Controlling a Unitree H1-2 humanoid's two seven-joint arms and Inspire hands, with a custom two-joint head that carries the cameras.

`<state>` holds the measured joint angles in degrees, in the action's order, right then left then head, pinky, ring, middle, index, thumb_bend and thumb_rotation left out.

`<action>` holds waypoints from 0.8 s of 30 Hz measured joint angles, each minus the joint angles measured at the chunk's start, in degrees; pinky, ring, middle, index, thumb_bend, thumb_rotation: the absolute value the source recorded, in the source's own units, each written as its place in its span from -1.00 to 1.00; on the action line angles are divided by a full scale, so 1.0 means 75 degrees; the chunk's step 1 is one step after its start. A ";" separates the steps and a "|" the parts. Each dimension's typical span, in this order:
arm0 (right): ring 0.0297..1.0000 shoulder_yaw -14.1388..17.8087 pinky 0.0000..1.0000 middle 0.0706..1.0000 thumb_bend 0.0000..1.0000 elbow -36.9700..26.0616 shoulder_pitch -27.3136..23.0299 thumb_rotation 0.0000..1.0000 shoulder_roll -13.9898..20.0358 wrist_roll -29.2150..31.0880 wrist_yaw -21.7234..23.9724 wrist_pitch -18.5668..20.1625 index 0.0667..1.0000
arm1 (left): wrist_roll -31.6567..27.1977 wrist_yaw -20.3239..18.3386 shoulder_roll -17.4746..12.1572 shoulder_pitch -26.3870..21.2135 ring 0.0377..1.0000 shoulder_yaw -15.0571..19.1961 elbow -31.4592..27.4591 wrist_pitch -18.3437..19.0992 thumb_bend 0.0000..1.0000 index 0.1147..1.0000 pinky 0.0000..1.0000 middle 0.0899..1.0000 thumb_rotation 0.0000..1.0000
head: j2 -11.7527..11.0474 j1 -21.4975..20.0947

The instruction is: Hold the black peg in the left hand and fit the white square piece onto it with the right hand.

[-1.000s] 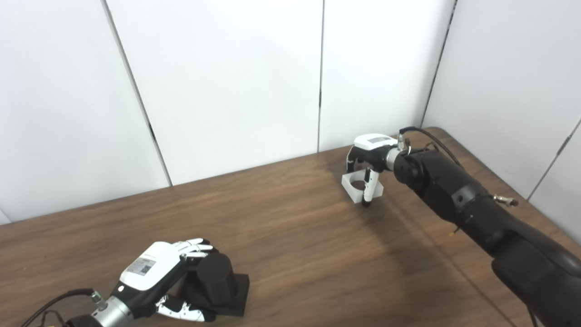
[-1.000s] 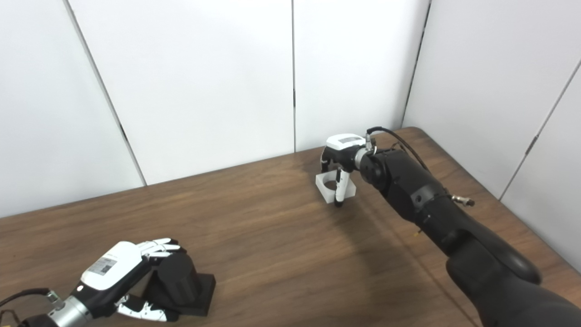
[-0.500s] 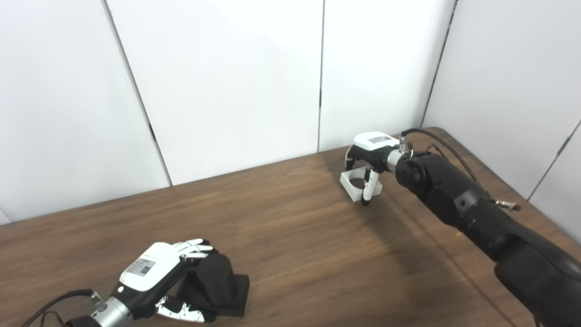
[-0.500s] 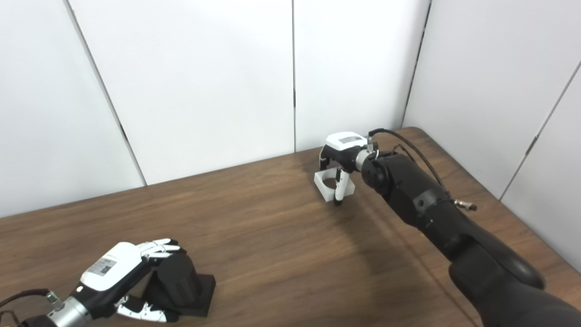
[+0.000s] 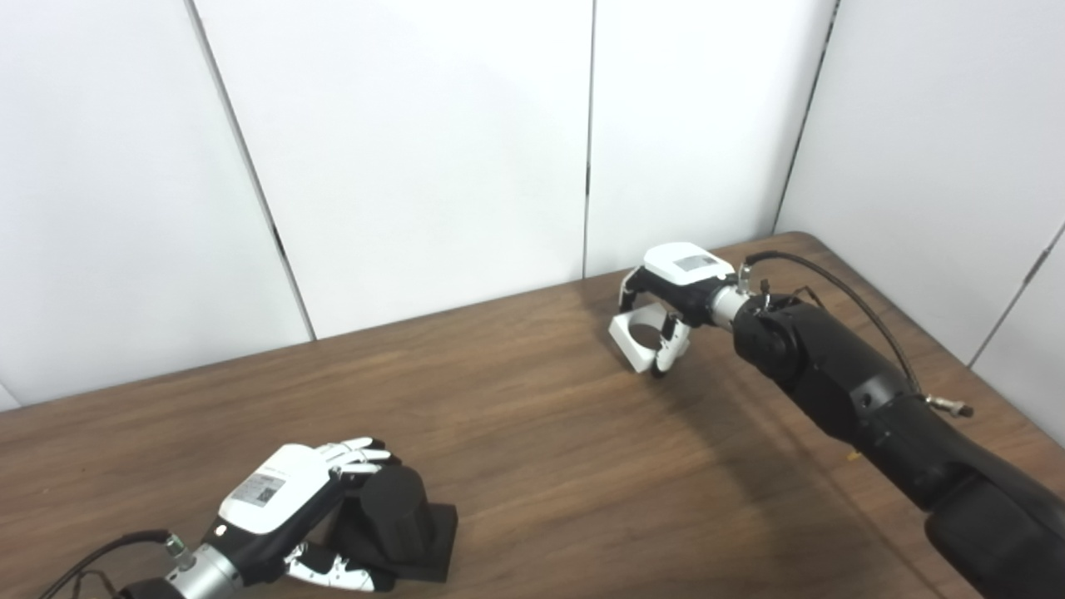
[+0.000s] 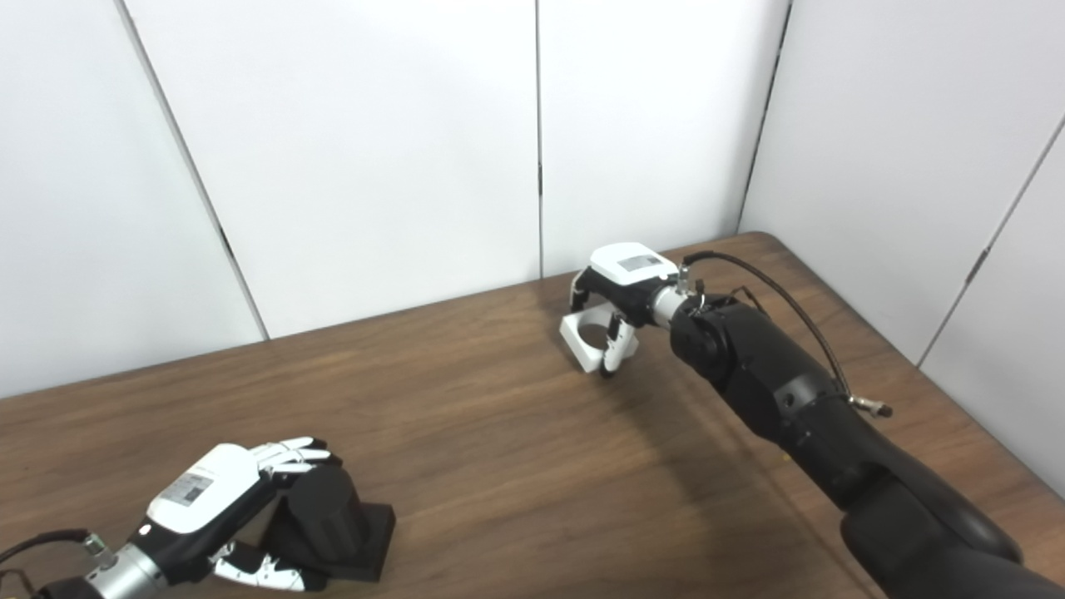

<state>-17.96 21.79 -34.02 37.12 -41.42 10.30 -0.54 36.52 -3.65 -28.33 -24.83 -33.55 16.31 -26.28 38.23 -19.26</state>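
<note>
- Since the earlier frames: white square plastic piece with round hole (image 5: 639,337) lifted and tilted, carried slightly leftward in the right hand (image 5: 676,287); left side unchanged.
- Right hand: clenched around the white piece, fingers over its far edge, thumb (image 5: 668,353) on its near face; piece apparently clear of the brown wooden table (image 5: 541,433).
- Left hand (image 5: 283,499): wrapped about the black cylindrical peg on its square black base (image 5: 398,517), base resting on the table near the front-left.
- Piece and peg: well apart.
- Risk: tilted piece slipping from a light edge grip during the long carry; hole meeting peg askew and jamming.
</note>
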 measured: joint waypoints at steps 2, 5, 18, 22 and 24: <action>0.56 0.0033 0.40 0.43 0.04 -0.0218 0.0000 -0.74 0.0009 0.0016 0.0028 -0.0003 -0.12 | 0.0000 -0.0015 0.0011 -0.0001 0.79 0.0008 0.0000 0.0001 0.05 -0.16 0.67 0.63 -0.88 | 0.0047 0.0142; 0.54 0.0060 0.38 0.42 0.04 -0.0559 0.0029 -0.74 0.0010 0.0058 0.0068 -0.0079 -0.12 | 0.0000 -0.0052 0.0041 -0.0005 0.80 0.0028 -0.0008 0.0063 0.05 -0.16 0.69 0.65 -0.87 | 0.0152 0.0387; 0.55 0.0074 0.37 0.43 0.04 -0.1631 0.0158 -0.73 -0.0041 0.0269 0.0527 -0.0575 -0.11 | 0.0000 -0.0438 0.0122 -0.0071 0.88 0.0065 -0.0122 0.0310 0.05 -0.15 0.76 0.71 -0.87 | 0.0446 0.1138; 0.54 0.0071 0.33 0.42 0.04 -0.2106 0.0154 -0.74 -0.0124 0.0280 0.0868 -0.0576 -0.12 | 0.0001 -0.0553 0.0178 -0.0107 0.89 0.0086 -0.0130 0.0405 0.05 -0.15 0.78 0.71 -0.86 | 0.0574 0.1769; 0.52 0.0079 0.29 0.41 0.04 -0.2243 0.0148 -0.74 -0.0178 0.0324 0.0937 -0.0602 -0.12 | 0.0002 -0.0603 0.0200 -0.0132 0.90 0.0080 -0.0131 0.0442 0.05 -0.15 0.80 0.73 -0.86 | 0.0598 0.1910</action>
<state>-17.37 4.97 -32.91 35.79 -38.99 17.33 -5.05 36.54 -8.17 -26.83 -25.82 -32.95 15.33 -22.97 42.71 -4.93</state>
